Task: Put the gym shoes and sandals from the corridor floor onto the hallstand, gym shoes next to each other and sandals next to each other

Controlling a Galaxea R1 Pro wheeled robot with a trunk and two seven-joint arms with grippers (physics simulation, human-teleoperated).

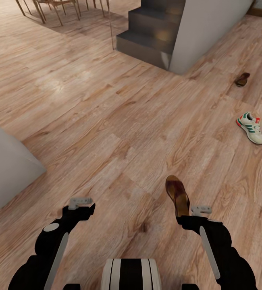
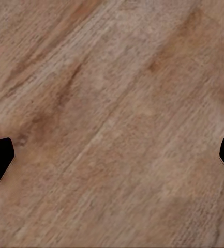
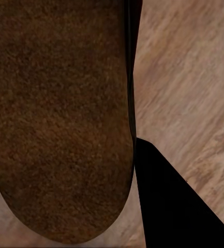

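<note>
Right gripper is pinching a sandal; left gripper is hanging spread. Sneaker at two o'clock and another sandal are lying on the floor; nothing racked yet.

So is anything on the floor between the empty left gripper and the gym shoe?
Nothing visible. In the head view bare corridor floor stretches from the open left gripper to the gym shoe; the sandal at the right gripper sits below that line.
</note>
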